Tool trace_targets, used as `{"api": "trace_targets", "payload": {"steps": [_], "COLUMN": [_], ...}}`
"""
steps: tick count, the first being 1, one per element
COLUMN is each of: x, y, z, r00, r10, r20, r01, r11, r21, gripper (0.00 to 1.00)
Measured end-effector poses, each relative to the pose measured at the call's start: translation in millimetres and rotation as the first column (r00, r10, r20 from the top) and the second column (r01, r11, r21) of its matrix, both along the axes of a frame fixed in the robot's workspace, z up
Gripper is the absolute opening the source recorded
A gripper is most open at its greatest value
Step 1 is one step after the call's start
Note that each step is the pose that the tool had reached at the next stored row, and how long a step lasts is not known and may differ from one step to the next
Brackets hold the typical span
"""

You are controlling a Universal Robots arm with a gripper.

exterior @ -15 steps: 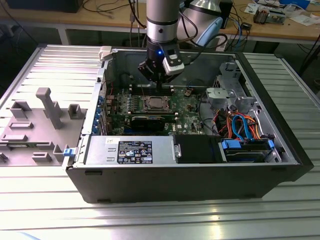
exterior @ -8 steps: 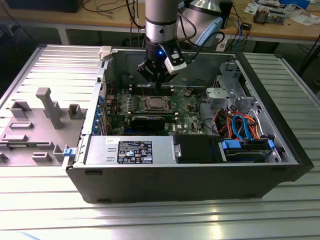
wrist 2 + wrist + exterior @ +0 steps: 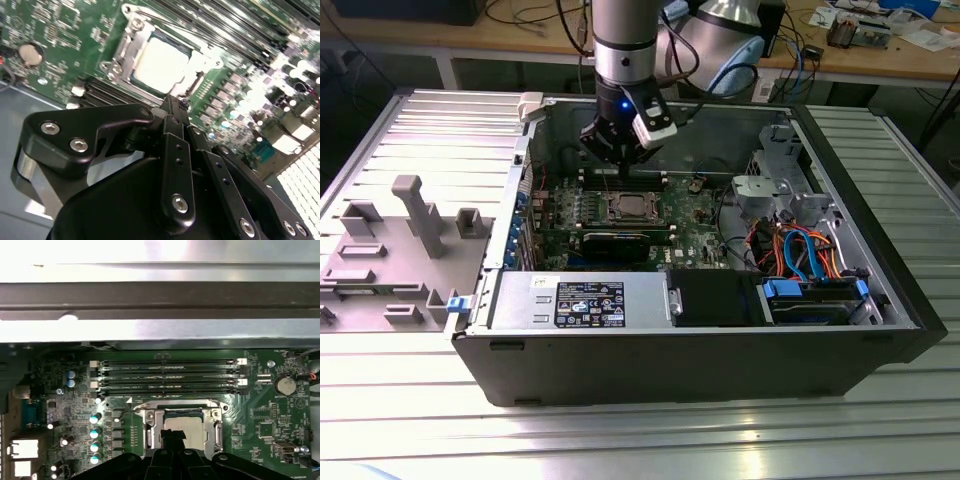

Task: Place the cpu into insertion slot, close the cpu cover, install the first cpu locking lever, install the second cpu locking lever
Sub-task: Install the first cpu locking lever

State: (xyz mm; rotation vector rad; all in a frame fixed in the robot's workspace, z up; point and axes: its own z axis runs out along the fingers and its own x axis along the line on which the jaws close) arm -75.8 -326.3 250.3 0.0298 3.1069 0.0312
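Silver-grey metal is showing through the window of the cpu cover [image 3: 129,42]: the cpu [image 3: 160,65] is lying flat in the insertion slot [image 3: 611,207], with the frame seemingly down over it to clamp its edges. Both wrist views are giving that detail. The exterior view is adding height, with the gripper [image 3: 613,158] hanging clear of the green motherboard [image 3: 700,215] at about twelve o'clock from the slot, its fingers pressed together on nothing I can make out.

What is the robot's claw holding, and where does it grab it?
Nothing. The black gripper is shut and empty above the square silver-grey cpu in its silver-rimmed insertion slot.
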Motion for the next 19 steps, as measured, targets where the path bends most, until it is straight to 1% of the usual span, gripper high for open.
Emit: {"api": "trace_targets", "payload": {"steps": [3,13,16,19], "x": [-6.7,-35.3,-40.7,-41.2], "y": [0.0,0.0,0.0,0.0], "z": [0.0,0.0,-0.1,0.0], "r00": [1.0,1.0,1.0,1.0], "r10": [0.0,0.0,0.0,0.0], "r20": [0.0,0.0,0.0001,0.0], "r01": [0.0,0.0,0.0,0.0], "r11": [1.0,1.0,1.0,1.0], "r21": [0.0009,0.0041,0.0049,0.0048], "gripper": [0.11,0.11,0.11,0.11]}}
